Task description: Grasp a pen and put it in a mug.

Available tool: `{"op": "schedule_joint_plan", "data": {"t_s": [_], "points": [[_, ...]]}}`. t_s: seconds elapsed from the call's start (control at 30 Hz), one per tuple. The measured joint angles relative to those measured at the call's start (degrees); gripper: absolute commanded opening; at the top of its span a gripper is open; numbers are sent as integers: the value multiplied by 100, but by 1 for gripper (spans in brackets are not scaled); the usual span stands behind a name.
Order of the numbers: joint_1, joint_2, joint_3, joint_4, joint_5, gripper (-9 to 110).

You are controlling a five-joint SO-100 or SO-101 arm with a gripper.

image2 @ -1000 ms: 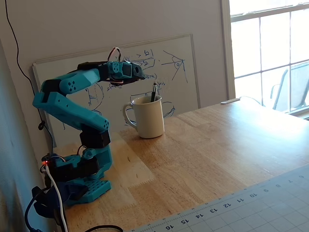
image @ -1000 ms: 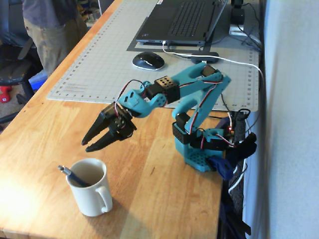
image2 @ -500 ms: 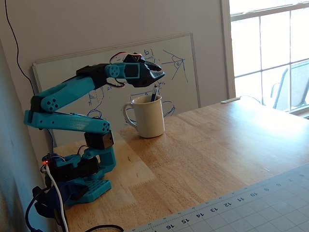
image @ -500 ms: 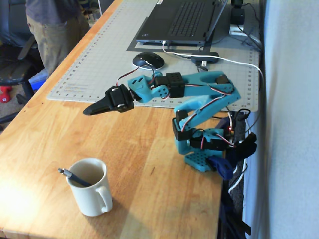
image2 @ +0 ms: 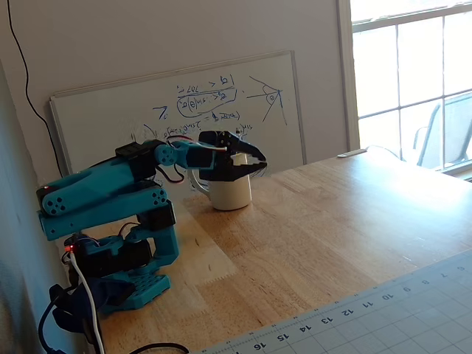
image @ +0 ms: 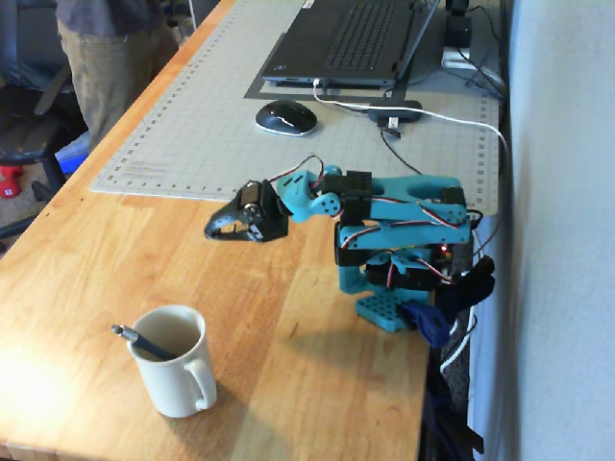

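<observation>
1. Black two-finger pincer (image: 219,230) on the folded teal arm hangs spread and empty above the wooden surface (image: 288,327), well apart from the mug
2. Slim dark pen (image: 139,342) leans inside the plain cream-white ceramic mug (image: 178,370), its end poking over the rim
3. From the other fixed view, the pincer (image2: 254,167) partly hides the mug (image2: 230,194)

Laptop (image: 356,38), mouse (image: 285,117) on cutting mat (image: 192,115); whiteboard (image2: 184,103) against wall.

Office: laptop (image: 357,38), whiteboard (image2: 177,110), desk (image: 288,317)
</observation>
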Motion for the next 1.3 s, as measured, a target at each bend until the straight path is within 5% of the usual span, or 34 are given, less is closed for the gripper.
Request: {"op": "schedule_joint_plan", "data": {"t_s": [0.6,1.0,1.3], "points": [[44,773,202,3683,105,0],[44,773,202,4324,1556,1],[44,773,202,4333,1723,1]]}}
